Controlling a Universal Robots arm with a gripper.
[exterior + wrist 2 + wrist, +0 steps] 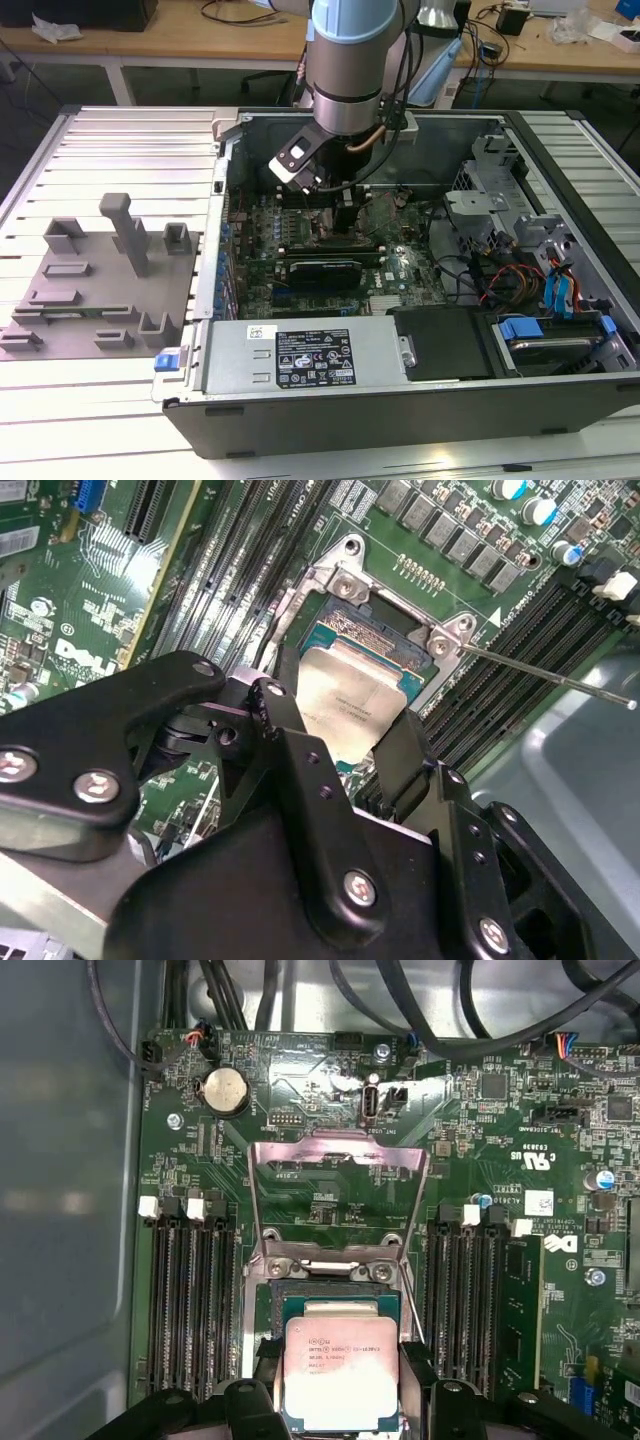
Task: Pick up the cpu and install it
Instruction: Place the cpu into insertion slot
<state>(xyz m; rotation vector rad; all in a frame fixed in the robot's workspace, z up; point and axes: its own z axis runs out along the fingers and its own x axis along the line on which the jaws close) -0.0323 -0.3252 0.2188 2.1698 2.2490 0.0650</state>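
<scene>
Gripper jaws narrowly pinch the cpu by opposite edges over the open socket; best lowered level, corners aligned.

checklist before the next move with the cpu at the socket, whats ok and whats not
1. cpu gripped in the hand: ok, a finger sits on each side.
2. Load plate flipped open: ok.
3. Lever released and swung clear of the socket: ok.
4. cpu edges parallel with the socket: ok, going by the first wrist view.
5. cpu seated flat in the socket: cannot tell.
6. Corner mark matched to the socket: cannot tell.
</scene>
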